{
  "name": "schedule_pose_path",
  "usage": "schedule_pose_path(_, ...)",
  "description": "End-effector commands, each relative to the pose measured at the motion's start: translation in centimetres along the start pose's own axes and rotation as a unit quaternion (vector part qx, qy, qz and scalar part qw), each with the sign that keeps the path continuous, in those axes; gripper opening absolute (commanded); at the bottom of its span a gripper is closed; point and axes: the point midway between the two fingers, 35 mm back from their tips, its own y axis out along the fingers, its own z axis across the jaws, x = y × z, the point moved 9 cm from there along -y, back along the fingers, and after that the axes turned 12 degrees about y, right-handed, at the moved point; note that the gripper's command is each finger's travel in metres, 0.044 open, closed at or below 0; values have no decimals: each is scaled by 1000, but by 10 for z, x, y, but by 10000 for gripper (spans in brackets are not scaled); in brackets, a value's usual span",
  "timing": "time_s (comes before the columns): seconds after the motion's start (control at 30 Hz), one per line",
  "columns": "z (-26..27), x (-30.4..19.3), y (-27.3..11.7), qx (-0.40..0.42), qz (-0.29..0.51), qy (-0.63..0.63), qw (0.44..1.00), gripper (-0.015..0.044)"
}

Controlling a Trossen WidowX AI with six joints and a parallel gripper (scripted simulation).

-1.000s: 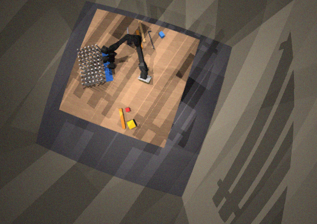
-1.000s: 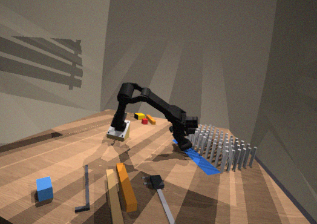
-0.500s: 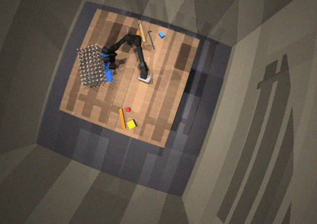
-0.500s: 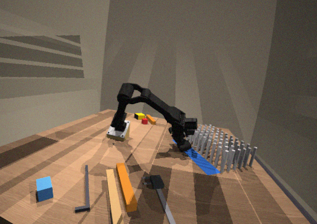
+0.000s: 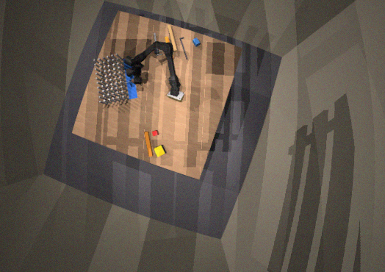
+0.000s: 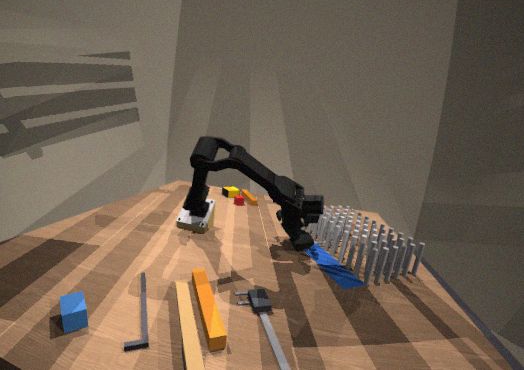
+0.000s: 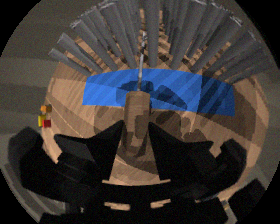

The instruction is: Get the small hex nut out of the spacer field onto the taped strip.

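My gripper (image 6: 302, 244) (image 7: 136, 123) is shut on the brown handle of a thin rod tool (image 7: 137, 111), low in front of the spacer field. The tool's thin grey shaft points away from me over the blue taped strip (image 5: 133, 92) (image 6: 346, 278) (image 7: 217, 97) and in among the upright grey metal spacers (image 5: 111, 80) (image 6: 370, 267) (image 7: 151, 31). Its far end is small among the spacers and its shape is unclear. The spacers in view look upright. I cannot make out the hex nut in any view.
A dark L-shaped hook (image 5: 184, 48) (image 6: 144, 308), a fork-ended tool (image 6: 259, 301), a pale wooden stick (image 6: 188, 326) and an orange bar (image 6: 210, 312) lie beyond the arm, with a blue block (image 5: 196, 42) (image 6: 73, 312). A red cube (image 5: 155, 133), yellow block (image 5: 159, 151) and another orange bar (image 5: 148, 144) lie opposite.
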Motion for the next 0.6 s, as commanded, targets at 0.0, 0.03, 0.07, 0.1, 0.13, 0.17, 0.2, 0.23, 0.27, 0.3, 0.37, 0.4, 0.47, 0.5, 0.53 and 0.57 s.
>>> schedule_pose_path(0.0, -1, -3, -2, 0, -2, 0, 1000, 0)
schedule_pose_path(0.03, -1, -4, -3, 0, -2, 0, 1000, 0)
schedule_pose_path(0.07, -1, -4, -3, 0, -1, 0, 1000, 0)
schedule_pose_path(0.1, -1, -5, -3, 0, -1, 0, 1000, 0)
schedule_pose_path(0.13, -1, -5, -3, 0, -1, 0, 1000, 0)
schedule_pose_path(0.17, -2, -6, -4, 0, -1, 0, 1000, 0)
schedule_pose_path(0.2, -2, -7, -4, 0, -1, -1, 1000, 0)
schedule_pose_path(0.23, -2, -7, -4, 0, -1, -1, 1000, 0)
schedule_pose_path(0.27, -2, -8, -4, 0, -1, -1, 1000, 0)
schedule_pose_path(0.3, -2, -8, -5, -1, -1, -1, 1000, 0)
schedule_pose_path(0.37, -2, -10, -5, -1, -1, -1, 1000, 0)
schedule_pose_path(0.4, -2, -10, -5, -1, -1, -1, 1000, 0)
schedule_pose_path(0.47, -3, -11, -6, -1, -1, -1, 1000, 0)
schedule_pose_path(0.5, -3, -12, -6, -1, -1, -1, 1000, 0)
schedule_pose_path(0.53, -3, -13, -6, -1, -1, -1, 1000, 0)
schedule_pose_path(0.57, -3, -13, -7, -1, -1, -1, 1000, 0)
